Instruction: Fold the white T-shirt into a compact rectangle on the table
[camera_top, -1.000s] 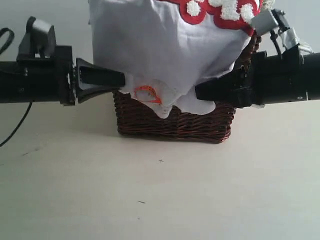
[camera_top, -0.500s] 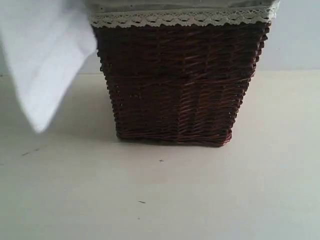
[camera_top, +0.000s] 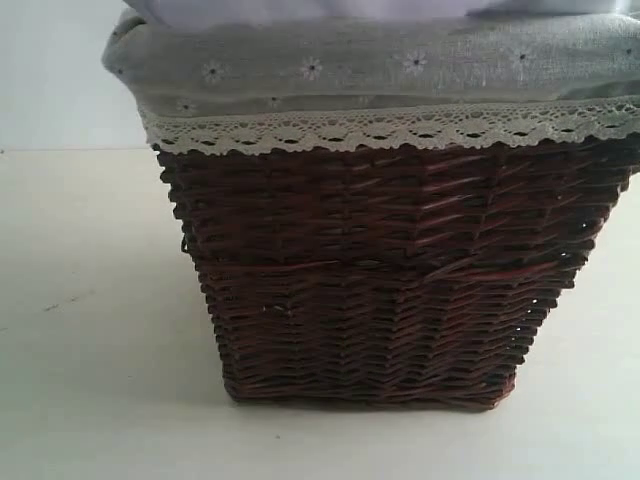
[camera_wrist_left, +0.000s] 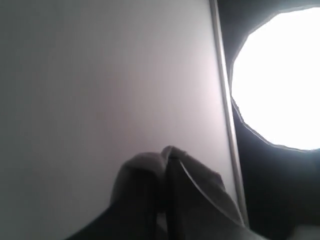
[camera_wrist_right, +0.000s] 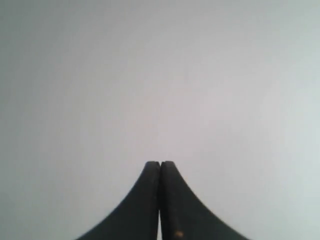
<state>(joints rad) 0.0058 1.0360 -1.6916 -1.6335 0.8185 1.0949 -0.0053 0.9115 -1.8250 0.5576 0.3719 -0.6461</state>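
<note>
In the exterior view only a strip of the white T-shirt (camera_top: 300, 8) shows, at the top edge above the basket; its lettering and collar are out of view. Neither arm appears in that view. The pale table (camera_top: 90, 330) stretches round the basket. In the left wrist view my left gripper (camera_wrist_left: 166, 150) points up at a pale ceiling, shut, with a small backlit fold of cloth (camera_wrist_left: 137, 167) bunched round its tips. In the right wrist view my right gripper (camera_wrist_right: 160, 163) is shut, its black fingers pressed together with nothing between them, against a plain pale background.
A dark red-brown wicker basket (camera_top: 380, 290) with a grey lace-edged liner (camera_top: 380, 80) fills most of the exterior view and stands on the table. A bright round lamp (camera_wrist_left: 280, 80) glares in the left wrist view.
Both grippers and the hanging shirt have left the exterior view. The basket now looms much larger and nearer in it. White cloth swung past at the left half a second ago.
</note>
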